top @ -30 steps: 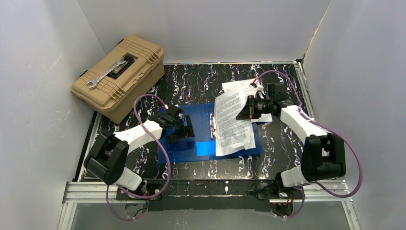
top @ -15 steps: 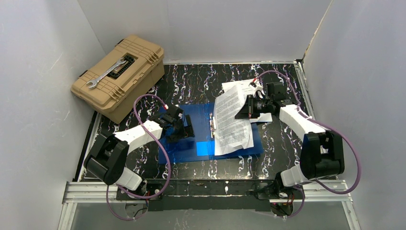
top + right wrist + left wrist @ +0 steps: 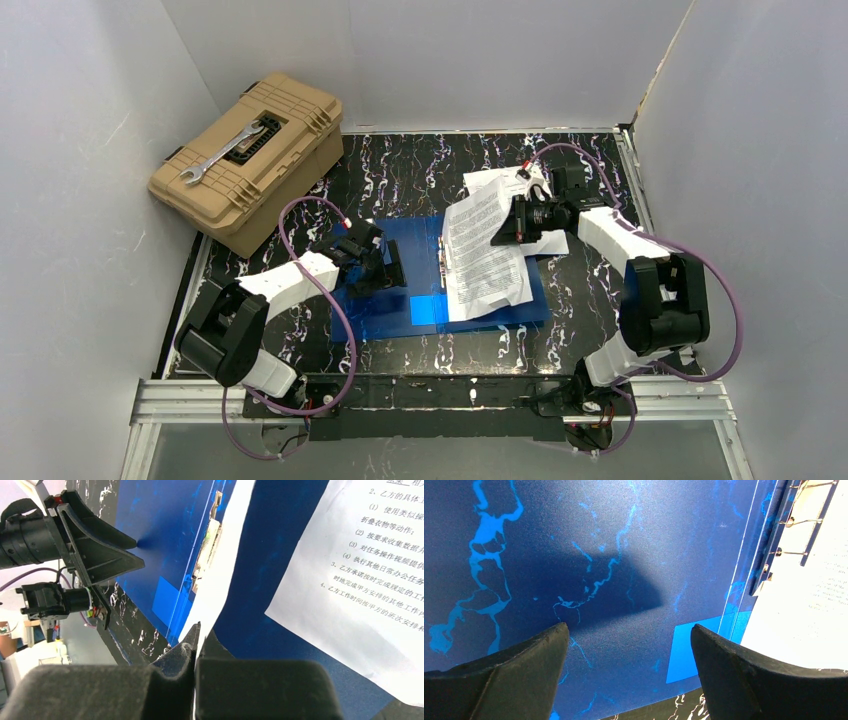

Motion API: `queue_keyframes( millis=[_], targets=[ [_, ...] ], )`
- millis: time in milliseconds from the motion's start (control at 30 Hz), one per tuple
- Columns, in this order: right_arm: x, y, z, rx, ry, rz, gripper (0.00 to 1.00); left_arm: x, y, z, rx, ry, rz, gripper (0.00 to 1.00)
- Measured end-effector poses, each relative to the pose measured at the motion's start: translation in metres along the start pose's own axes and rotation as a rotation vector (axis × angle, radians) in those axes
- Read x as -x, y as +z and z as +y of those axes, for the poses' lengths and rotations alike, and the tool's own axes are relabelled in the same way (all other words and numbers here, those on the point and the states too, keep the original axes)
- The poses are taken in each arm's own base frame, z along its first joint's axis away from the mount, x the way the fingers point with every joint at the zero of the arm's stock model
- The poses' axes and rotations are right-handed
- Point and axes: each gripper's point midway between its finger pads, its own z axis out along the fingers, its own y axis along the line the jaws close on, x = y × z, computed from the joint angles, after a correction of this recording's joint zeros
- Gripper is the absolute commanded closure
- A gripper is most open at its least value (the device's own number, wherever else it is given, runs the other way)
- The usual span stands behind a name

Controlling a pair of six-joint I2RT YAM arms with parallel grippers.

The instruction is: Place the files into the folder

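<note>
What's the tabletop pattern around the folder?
The tabletop is black with white marble-like veining, clearest in the top external view.

A robotics lab test cell: white panel walls [image 3: 90, 150] box in a black marbled bench [image 3: 400, 165], an aluminium rail [image 3: 180, 400] along the frame's bottom carries two cabled arms [image 3: 290, 280], and a tan toolbox [image 3: 250, 165] sits upper left.

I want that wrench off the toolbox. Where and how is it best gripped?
Grip the wrench mid-shank from straight above, jaws across its narrow width: it lies flat and diagonal on the toolbox lid, heads wider at both ends.
</note>
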Motion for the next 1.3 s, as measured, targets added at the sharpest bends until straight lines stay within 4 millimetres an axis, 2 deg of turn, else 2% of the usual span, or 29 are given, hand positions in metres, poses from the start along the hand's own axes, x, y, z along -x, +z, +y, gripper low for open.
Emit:
queue_keyframes(
  millis=[267, 400, 500, 633, 1300],
  targets=[
    [-0.001, 0.001, -0.009, -0.044, -0.003, 0.013, 0.98, -0.001, 0.0, -0.001, -0.006, 0.001, 0.005, 0.11],
    [-0.006, 0.006, -0.016, -0.062, 0.013, 0.033, 0.86, -0.001, 0.0, -0.001, -0.011, 0.001, 0.01, 0.11],
    [-0.008, 0.007, -0.02, -0.08, 0.02, 0.04, 0.7, -0.002, 0.0, -0.002, -0.013, 0.001, 0.012, 0.11],
    [-0.008, 0.007, -0.025, -0.108, 0.02, 0.038, 0.61, -0.002, -0.001, -0.002, -0.016, 0.001, 0.014, 0.11],
    [-0.019, 0.005, -0.046, -0.257, 0.038, 0.071, 0.39, -0.002, -0.001, -0.003, -0.02, 0.001, 0.017, 0.11]
  ],
)
